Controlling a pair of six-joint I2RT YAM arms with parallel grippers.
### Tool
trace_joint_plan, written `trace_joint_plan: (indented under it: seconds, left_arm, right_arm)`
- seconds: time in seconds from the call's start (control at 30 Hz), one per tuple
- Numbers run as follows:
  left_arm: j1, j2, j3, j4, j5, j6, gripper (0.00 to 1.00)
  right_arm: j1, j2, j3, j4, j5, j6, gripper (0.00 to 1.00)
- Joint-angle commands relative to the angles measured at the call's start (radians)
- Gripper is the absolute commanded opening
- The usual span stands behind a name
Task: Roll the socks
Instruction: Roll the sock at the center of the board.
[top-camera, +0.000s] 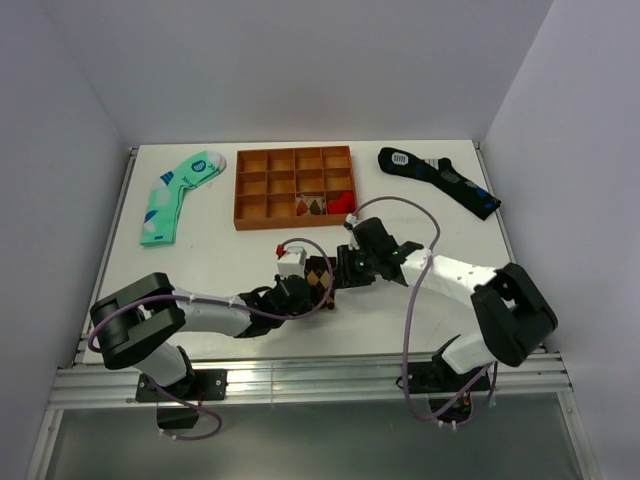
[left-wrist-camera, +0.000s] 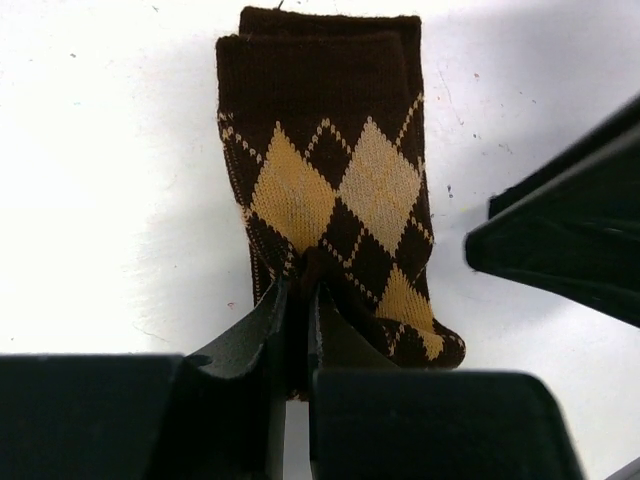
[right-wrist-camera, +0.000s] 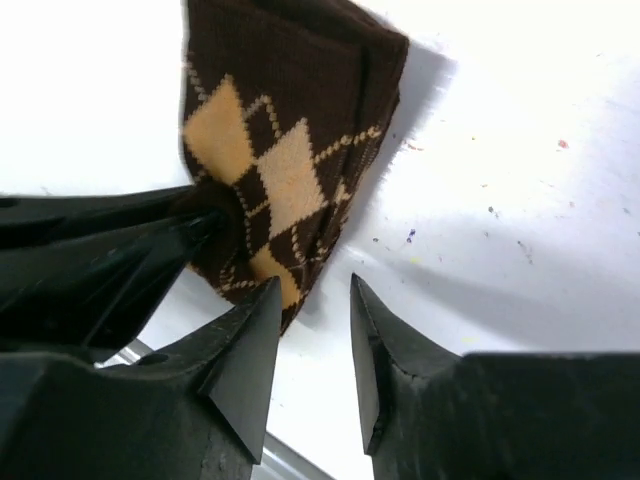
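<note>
Nearest, low in overhead view: left arm (top-camera: 140, 325) and right arm (top-camera: 510, 312), bolted at near edge, forearms angled inward to meet mid-table. White table (top-camera: 230, 250) beneath, walled on three sides. Toward far edge, orange compartment tray (top-camera: 238, 190), small red and brown bits in its near-right cells; mint-green sock (top-camera: 175, 195) to its left, dark blue-marked sock (top-camera: 440, 180) to its right, both well apart from the work, neither wanted. Socks (top-camera: 320, 275) on table in front of tray, between the two end effectors: brown argyle pair, one laid on the other, dark cuffs (left-wrist-camera: 320, 70) roughly aligned at far end; bundle short in left wrist view, so judged partly rolled or folded from toe end. Left end effector (left-wrist-camera: 303, 290) clamped narrow on a raised ridge of fabric at near end of socks. Right end effector (right-wrist-camera: 312, 290) parted a little, nothing between its tips, one fingertip (right-wrist-camera: 250, 340) just beside lower edge of socks, bare table showing in the gap. Step in hand, by judgement: tightening roll toward cuffs. To do well: hold left pinch firm without lifting pair off table; bring right in on free side of ridge, at same level; turn both together to prevent skew between layers; avoid dragging, thin pinch likely to slip; leave cuffs free for final tuck.
</note>
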Motion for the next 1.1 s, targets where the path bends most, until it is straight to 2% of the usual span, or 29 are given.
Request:
trace_joint_plan:
  seconds: [0.0, 0.07, 0.2, 0.4, 0.8, 0.9, 1.07]
  left_arm:
    - [-0.015, 0.056, -0.006, -0.234, 0.109, -0.016, 0.03]
    - [-0.015, 0.068, 0.021, -0.263, 0.127, -0.023, 0.03]
    - [-0.015, 0.097, 0.067, -0.370, 0.167, -0.046, 0.02]
    - [-0.015, 0.113, 0.127, -0.493, 0.214, -0.062, 0.02]
    - [0.015, 0.077, 0.213, -0.677, 0.331, -0.025, 0.02]
    - [0.028, 0.091, 0.239, -0.718, 0.354, -0.008, 0.02]
    - [0.048, 0.110, 0.253, -0.743, 0.402, 0.012, 0.02]
  right_arm:
    - [-0.001, -0.130, -0.082, 0.139, 0.062, 0.035, 0.40]
    - [0.000, -0.194, -0.162, 0.210, 0.048, 0.034, 0.40]
    - [0.026, -0.256, -0.304, 0.462, 0.007, 0.054, 0.41]
    - [0.148, -0.325, -0.389, 0.621, 0.145, 0.032, 0.40]
    - [0.221, -0.414, -0.637, 1.030, 0.197, 0.001, 0.43]
    - [0.244, -0.411, -0.679, 1.087, 0.220, 0.000, 0.44]
    - [0.312, -0.406, -0.687, 1.082, 0.277, -0.018, 0.44]
